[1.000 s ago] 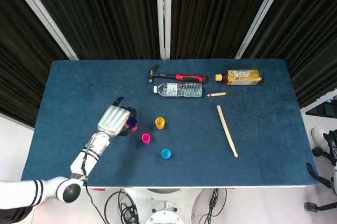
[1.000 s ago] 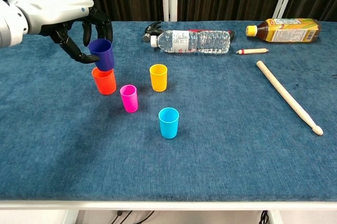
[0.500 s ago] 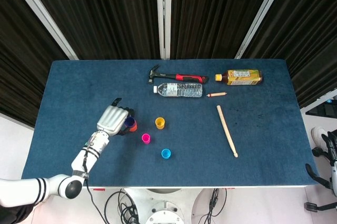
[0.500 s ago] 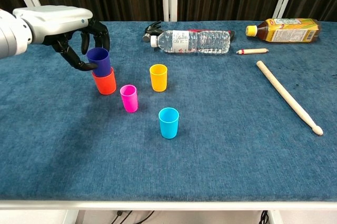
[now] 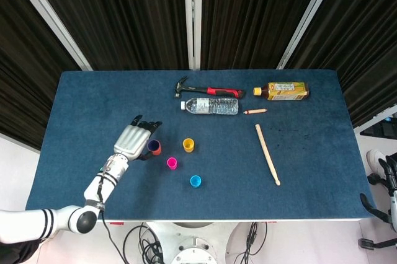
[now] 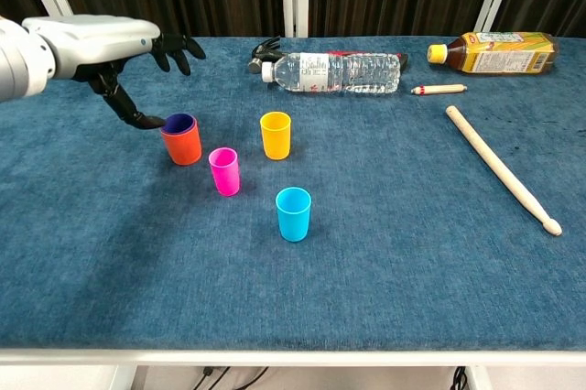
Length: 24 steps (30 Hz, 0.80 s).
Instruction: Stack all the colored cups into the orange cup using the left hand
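The orange cup [image 6: 182, 143] [image 5: 155, 149] stands left of centre with a purple cup [image 6: 179, 123] sunk inside it, only the rim showing. A pink cup [image 6: 224, 171] [image 5: 172, 163], a yellow cup [image 6: 275, 135] [image 5: 188, 145] and a light blue cup [image 6: 293, 213] [image 5: 195, 181] stand apart to its right. My left hand [image 6: 110, 42] [image 5: 132, 140] hovers just left of and above the orange cup with fingers spread, holding nothing; the thumb tip reaches close to the cup's rim. My right hand is visible at the right edge of the head view.
At the back lie a hammer [image 5: 206, 90], a clear water bottle [image 6: 331, 71], a tea bottle [image 6: 494, 51] and a small pencil-like stick [image 6: 439, 90]. A wooden drumstick [image 6: 500, 167] lies on the right. Blue cloth covers the table [image 6: 412, 262].
The purple cup went from held above the orange cup to sitting down inside it. My left hand let it go and spread its fingers.
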### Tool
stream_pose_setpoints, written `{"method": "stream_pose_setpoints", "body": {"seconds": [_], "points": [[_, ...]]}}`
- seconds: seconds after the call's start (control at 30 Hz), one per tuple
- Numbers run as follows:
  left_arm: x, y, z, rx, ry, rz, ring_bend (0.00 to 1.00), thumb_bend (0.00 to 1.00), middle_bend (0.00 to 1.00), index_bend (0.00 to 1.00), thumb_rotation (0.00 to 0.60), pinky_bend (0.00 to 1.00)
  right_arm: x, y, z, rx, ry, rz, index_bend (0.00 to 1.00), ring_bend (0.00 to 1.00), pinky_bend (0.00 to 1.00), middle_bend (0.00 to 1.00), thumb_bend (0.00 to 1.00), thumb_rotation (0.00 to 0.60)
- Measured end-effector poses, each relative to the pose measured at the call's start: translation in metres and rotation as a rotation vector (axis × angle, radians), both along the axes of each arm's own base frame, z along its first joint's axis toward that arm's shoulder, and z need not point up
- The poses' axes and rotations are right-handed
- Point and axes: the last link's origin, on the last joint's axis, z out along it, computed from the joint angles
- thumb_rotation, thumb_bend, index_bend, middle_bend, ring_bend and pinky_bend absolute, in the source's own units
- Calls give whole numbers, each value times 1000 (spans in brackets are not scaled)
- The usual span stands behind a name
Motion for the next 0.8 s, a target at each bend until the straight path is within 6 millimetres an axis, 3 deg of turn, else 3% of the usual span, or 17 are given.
{"method": "stream_pose_setpoints", "body": {"seconds": [0.23,0.47,0.8], "points": [[28,6,1,11,-84,-44,161,206,164,101,600,69,2,-2,-3,7,-3,4,0,0,0,0,223,600],[59,16,-30,-58,-87,-78,162,204,170,135,600,72,2,1,-3,-1,-13,3,0,0,0,0,223,600],[67,17,-67,-127,-62,-60,189,204,182,154,600,83,3,1,0,-12,-18,10,0,0,0,0,224,600]]}}
